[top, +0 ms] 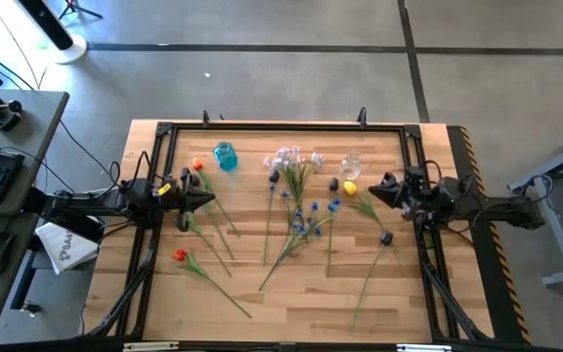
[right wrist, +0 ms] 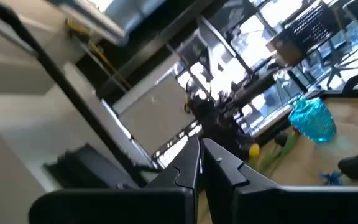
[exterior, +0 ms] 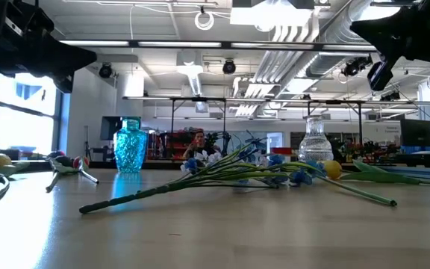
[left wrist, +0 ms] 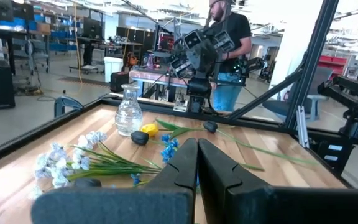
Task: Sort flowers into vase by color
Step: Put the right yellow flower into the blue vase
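Several green-stemmed flowers lie flat on the wooden table: an orange head (top: 197, 164), a red head (top: 179, 255), a yellow head (top: 349, 186), a pale pink-white spray (top: 291, 156), blue clusters (top: 311, 215) and dark heads (top: 386, 238). A blue vase (top: 225, 155) and a clear vase (top: 351, 164) stand upright near the far edge. My left gripper (top: 206, 198) hovers shut over the left stems; in its wrist view the fingers (left wrist: 197, 149) meet. My right gripper (top: 371, 192) hovers shut beside the yellow flower, its fingers together (right wrist: 201, 152). Neither touches anything.
A black frame (top: 281, 125) runs around the table's edges. The blue vase (exterior: 130, 146) and clear vase (exterior: 316, 142) stand behind the stems in the low view. A person (left wrist: 229, 37) stands beyond the table's right side. Bare wood lies along the near edge (top: 291, 313).
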`<state>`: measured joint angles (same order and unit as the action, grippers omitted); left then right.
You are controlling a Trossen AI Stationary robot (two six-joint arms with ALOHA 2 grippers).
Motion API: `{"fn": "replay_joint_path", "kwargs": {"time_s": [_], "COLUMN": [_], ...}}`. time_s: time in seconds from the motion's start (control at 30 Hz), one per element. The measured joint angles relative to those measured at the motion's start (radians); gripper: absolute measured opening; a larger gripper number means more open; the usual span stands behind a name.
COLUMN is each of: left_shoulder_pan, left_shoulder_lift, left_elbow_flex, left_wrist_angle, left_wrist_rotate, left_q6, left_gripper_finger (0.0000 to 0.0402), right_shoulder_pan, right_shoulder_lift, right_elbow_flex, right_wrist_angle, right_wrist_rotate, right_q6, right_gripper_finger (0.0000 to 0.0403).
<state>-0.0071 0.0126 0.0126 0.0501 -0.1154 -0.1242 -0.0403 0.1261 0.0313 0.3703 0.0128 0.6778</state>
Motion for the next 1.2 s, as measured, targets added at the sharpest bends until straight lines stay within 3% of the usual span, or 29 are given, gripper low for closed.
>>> {"fn": "replay_joint_path", "kwargs": {"time_s": [0.3, 0.43, 0.63, 0.9, 1.2], "left_shoulder_pan": [0.000, 0.000, 0.000, 0.000, 0.000], "left_shoulder_lift": [0.000, 0.000, 0.000, 0.000, 0.000], "left_elbow_flex": [0.000, 0.000, 0.000, 0.000, 0.000], "left_wrist_angle": [-0.001, -0.001, -0.001, 0.001, 0.004], "left_wrist_rotate": [0.000, 0.000, 0.000, 0.000, 0.000], "left_q6": [-0.021, -0.021, -0.021, -0.021, -0.066], "left_gripper_finger": [0.0000, 0.0000, 0.0000, 0.0000, 0.0000], "right_shoulder_pan": [0.055, 0.055, 0.077, 0.079, 0.078], "right_shoulder_lift": [0.244, 0.323, 0.436, 0.619, 0.799], "right_elbow_flex": [0.018, 0.029, 0.193, 0.446, 0.514], "right_wrist_angle": [-0.002, -0.012, -0.342, -0.862, -1.062], "right_wrist_rotate": [0.074, 0.053, 0.125, 0.250, 0.238], "right_q6": [-0.258, -0.268, -0.271, -0.071, 0.160], "right_gripper_finger": [0.0013, 0.0013, 0.0013, 0.0034, 0.0150]}}
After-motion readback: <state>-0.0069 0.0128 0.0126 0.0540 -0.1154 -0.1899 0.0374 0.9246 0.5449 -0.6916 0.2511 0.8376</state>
